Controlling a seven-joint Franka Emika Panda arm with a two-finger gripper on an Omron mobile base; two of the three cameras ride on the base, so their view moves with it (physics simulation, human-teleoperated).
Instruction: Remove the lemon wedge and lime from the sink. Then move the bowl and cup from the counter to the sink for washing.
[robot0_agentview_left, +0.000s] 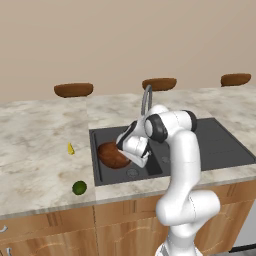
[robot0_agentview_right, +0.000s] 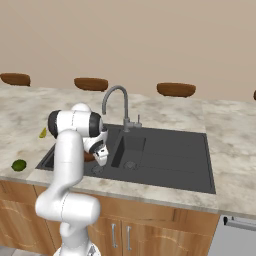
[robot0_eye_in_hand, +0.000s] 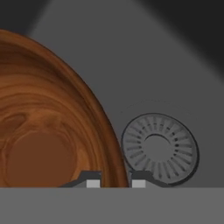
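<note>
Sitting in the left basin of the sink (robot0_agentview_left: 210, 145), the bowl (robot0_agentview_left: 112, 155) holds nothing, and the drain (robot0_eye_in_hand: 159, 148) lies just beside it. The gripper (robot0_eye_in_hand: 115, 180) pinches the bowl's rim, one fingertip inside, one outside. Lemon wedge (robot0_agentview_left: 71, 148) and lime (robot0_agentview_left: 79, 188) rest on the counter (robot0_agentview_left: 40, 160); the arm hides much of the bowl in the right base view.

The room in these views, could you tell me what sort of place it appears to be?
Most likely a kitchen, rendered rather than real: a dark double sink with a curved faucet is set into a marble-look counter over wooden cabinets, with brown stools along the far side.
</note>
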